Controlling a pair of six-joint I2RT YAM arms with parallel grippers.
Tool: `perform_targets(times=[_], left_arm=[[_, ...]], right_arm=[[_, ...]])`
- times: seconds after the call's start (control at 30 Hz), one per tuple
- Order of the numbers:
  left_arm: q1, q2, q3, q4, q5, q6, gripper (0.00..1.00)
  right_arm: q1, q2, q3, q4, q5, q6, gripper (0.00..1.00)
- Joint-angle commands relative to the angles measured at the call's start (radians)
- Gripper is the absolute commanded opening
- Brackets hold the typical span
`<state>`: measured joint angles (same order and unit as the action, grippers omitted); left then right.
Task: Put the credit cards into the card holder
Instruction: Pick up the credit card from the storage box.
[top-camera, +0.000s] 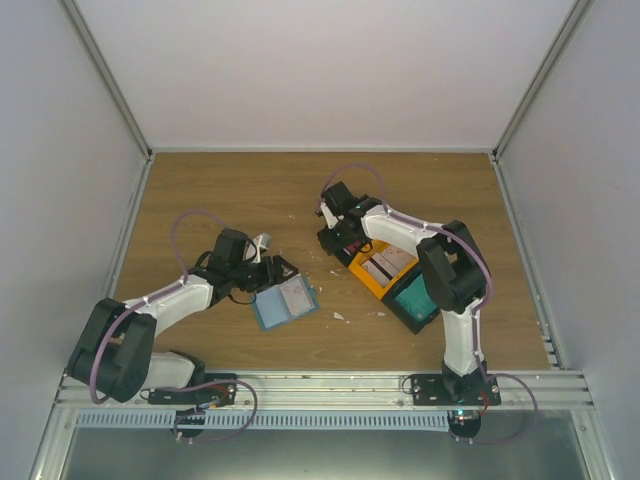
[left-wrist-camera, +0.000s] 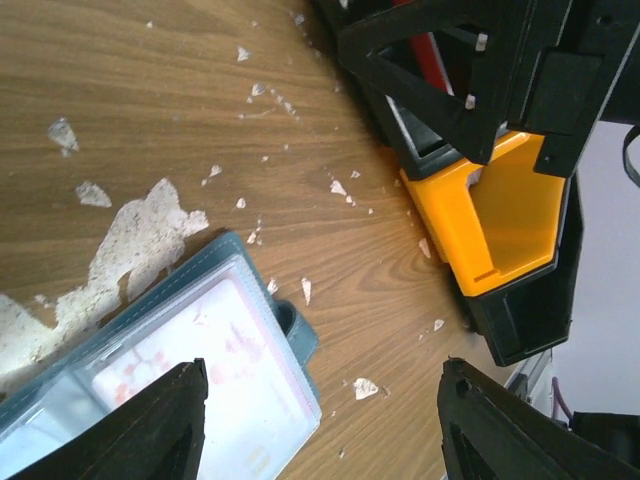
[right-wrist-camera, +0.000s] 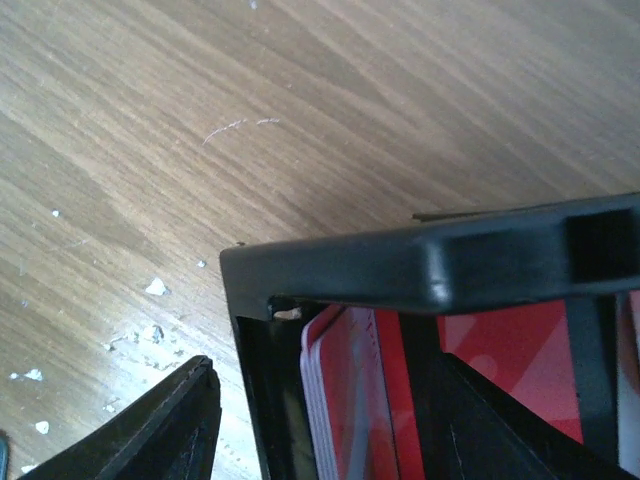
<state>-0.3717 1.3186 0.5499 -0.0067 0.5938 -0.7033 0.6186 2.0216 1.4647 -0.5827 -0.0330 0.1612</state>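
Note:
The card holder (top-camera: 270, 311) lies open on the wood table, teal-blue, with a pinkish-white card (top-camera: 297, 296) in its clear pocket. In the left wrist view the holder (left-wrist-camera: 292, 338) sits at the lower left with that card (left-wrist-camera: 190, 370) showing through. My left gripper (top-camera: 276, 272) is open and empty just above the holder's far edge; in its own view the left gripper (left-wrist-camera: 320, 425) has one finger over the holder. My right gripper (top-camera: 341, 236) is open over a black bin (right-wrist-camera: 430, 262) holding a stack of red credit cards (right-wrist-camera: 352, 400). One finger (right-wrist-camera: 160, 430) is outside the bin wall, the other inside.
A yellow tray (top-camera: 372, 277) with white cards (top-camera: 385, 264) sits beside the black bin; it also shows in the left wrist view (left-wrist-camera: 490, 215). A green-teal block (top-camera: 413, 294) lies in another black tray. White scraps (left-wrist-camera: 135, 235) litter the wood. Enclosure walls stand all round.

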Motion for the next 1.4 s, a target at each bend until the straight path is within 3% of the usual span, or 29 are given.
perform_targets(times=[0.0, 0.4, 0.63, 1.37], left_arm=[[-0.006, -0.02, -0.018, -0.009, -0.018, 0.021, 0.64], [-0.006, 0.002, -0.002, -0.024, -0.021, 0.036, 0.65], [-0.006, 0.007, 0.016, -0.027, -0.03, 0.014, 0.65], [-0.006, 0.064, 0.045, -0.032, -0.047, 0.024, 0.64]], right_arm=[[-0.005, 0.015, 0.042, -0.056, -0.06, -0.047, 0.57], [-0.006, -0.016, 0.017, -0.071, -0.145, -0.057, 0.57], [-0.008, -0.04, 0.031, -0.086, -0.172, -0.05, 0.46], [-0.026, -0.079, 0.009, -0.071, -0.206, 0.025, 0.4]])
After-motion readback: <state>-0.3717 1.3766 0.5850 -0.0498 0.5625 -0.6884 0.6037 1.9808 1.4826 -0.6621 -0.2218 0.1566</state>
